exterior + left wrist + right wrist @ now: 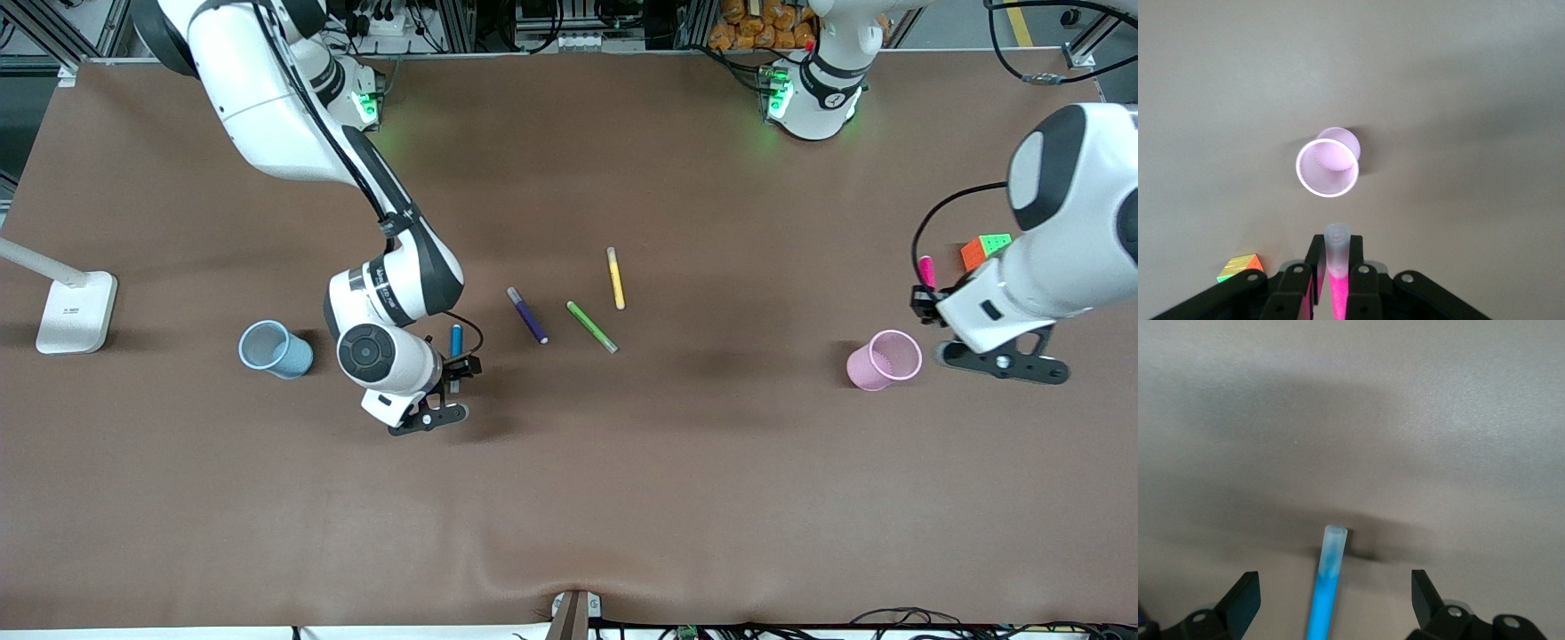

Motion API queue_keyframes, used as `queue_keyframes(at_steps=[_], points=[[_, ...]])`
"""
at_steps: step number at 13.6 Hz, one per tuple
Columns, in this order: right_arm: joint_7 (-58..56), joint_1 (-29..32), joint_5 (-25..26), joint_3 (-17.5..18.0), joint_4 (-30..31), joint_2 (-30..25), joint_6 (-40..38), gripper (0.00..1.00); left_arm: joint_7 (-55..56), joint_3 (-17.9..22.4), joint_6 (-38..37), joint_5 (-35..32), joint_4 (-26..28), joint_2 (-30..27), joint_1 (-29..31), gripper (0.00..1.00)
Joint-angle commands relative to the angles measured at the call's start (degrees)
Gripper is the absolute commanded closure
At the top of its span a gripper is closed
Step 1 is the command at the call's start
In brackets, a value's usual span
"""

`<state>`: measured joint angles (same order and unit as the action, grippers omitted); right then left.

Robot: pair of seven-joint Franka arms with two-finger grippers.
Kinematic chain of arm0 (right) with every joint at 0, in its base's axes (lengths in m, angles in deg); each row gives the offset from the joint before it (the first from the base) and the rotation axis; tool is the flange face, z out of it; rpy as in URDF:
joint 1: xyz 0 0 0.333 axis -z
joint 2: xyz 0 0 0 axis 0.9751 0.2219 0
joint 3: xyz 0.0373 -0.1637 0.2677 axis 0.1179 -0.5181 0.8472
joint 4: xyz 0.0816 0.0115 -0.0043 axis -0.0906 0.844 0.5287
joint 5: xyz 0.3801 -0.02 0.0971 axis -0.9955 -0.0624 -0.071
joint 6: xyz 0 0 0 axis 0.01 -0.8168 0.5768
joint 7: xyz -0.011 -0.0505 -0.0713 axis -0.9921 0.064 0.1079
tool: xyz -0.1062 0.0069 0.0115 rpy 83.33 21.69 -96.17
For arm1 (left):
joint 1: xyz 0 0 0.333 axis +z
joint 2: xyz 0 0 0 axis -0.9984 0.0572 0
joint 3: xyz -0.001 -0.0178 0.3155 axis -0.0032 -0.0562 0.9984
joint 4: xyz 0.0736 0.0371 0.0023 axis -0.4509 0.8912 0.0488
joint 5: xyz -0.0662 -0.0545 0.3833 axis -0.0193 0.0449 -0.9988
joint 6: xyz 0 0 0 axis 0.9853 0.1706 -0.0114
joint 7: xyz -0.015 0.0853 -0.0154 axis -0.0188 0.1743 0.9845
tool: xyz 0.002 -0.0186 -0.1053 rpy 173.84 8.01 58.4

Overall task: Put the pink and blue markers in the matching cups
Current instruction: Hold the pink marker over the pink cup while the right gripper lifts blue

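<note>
The left gripper (1338,277) has its jaws pinching the pink marker (1337,257), pale end down, in the air beside the pink cup (883,359) near the left arm's end of the tabletop (569,498). The right gripper (1336,597) has its jaws spread on either side of the blue marker (1325,583), which lies flat. The blue cup (274,348) stands just beside that arm, toward the right arm's end.

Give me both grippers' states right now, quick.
Left gripper: shut on the pink marker, above the pink cup.
Right gripper: open, astride the blue marker, not gripping.
</note>
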<state>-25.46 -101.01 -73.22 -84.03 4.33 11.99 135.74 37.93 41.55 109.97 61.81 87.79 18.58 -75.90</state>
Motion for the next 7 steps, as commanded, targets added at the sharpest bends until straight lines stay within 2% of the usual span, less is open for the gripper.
queue_keyframes(at_steps=[1, 6, 7], points=[[0.2, -0.2, 0.8, 0.5, 0.4, 0.8, 2.0, 0.0, -2.8, -0.5, 3.4, 0.5, 2.6, -2.3, 2.7, 1.0], [0.0, -0.4, 1.8, 0.4, 1.1, 1.0, 2.7, 0.01, -14.5, -0.6, 10.7, 3.8, 10.0, -6.6, 7.8, 1.0], [0.0, -0.4, 1.8, 0.4, 1.3, 1.0, 2.7, 0.1, -19.0, -0.6, 12.2, 6.2, 11.1, -6.7, 9.3, 1.0]])
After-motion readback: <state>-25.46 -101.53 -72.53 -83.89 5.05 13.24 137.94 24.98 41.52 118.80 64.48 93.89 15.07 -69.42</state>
